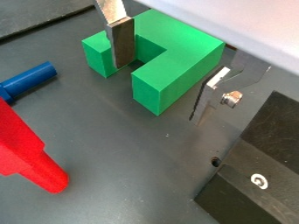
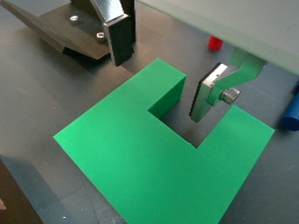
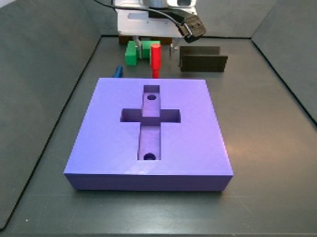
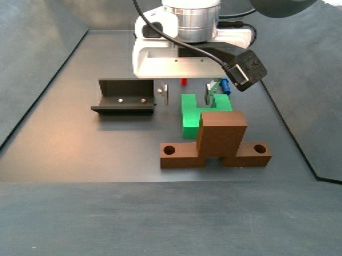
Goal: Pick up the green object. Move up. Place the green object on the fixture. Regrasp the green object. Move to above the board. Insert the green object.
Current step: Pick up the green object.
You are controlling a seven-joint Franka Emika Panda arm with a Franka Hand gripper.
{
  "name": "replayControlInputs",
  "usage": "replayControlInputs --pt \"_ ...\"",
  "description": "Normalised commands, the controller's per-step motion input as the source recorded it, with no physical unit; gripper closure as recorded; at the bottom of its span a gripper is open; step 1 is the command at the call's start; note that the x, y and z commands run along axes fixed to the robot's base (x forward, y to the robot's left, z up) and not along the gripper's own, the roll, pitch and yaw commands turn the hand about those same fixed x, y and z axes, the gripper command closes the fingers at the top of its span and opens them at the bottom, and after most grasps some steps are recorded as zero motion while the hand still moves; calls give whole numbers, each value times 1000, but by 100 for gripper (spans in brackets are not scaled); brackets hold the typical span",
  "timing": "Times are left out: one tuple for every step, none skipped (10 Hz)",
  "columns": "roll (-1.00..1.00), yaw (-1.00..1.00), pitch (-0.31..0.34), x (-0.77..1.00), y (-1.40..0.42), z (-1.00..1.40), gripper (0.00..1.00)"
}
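The green object [image 1: 176, 54] is a chunky block with a square notch, lying flat on the dark floor. It also shows in a wrist view [image 2: 140, 162] and in both side views [image 3: 139, 48] [image 4: 195, 110]. My gripper [image 1: 163, 66] is open and low over it. One finger [image 1: 117, 39] stands in the notch and the other finger [image 1: 211, 94] outside, with one arm of the block between them and a gap still showing. The fixture [image 1: 260, 166] sits close beside it [image 2: 73, 33] [image 3: 202, 61] [image 4: 126, 97]. The board [image 3: 186, 139] lies nearer the front.
A red peg [image 1: 24, 159] and a small blue piece [image 1: 30, 80] lie next to the green object; both show in a side view, red [image 3: 156, 60] and blue [image 3: 115, 69]. A brown T-shaped stand [image 4: 217, 140] stands behind the green object.
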Motion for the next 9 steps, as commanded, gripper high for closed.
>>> replayControlInputs --pt "0 -37 0 0 9 -294 0" --pt "0 -14 0 0 29 -243 0" --pt "0 0 0 0 0 0 0" --pt "0 0 0 0 0 0 100" --pt "0 0 0 0 0 0 100" --pt "0 0 0 0 0 0 100" --pt "0 0 0 0 0 0 100" --pt "0 0 0 0 0 0 100" --pt "0 0 0 0 0 0 100"
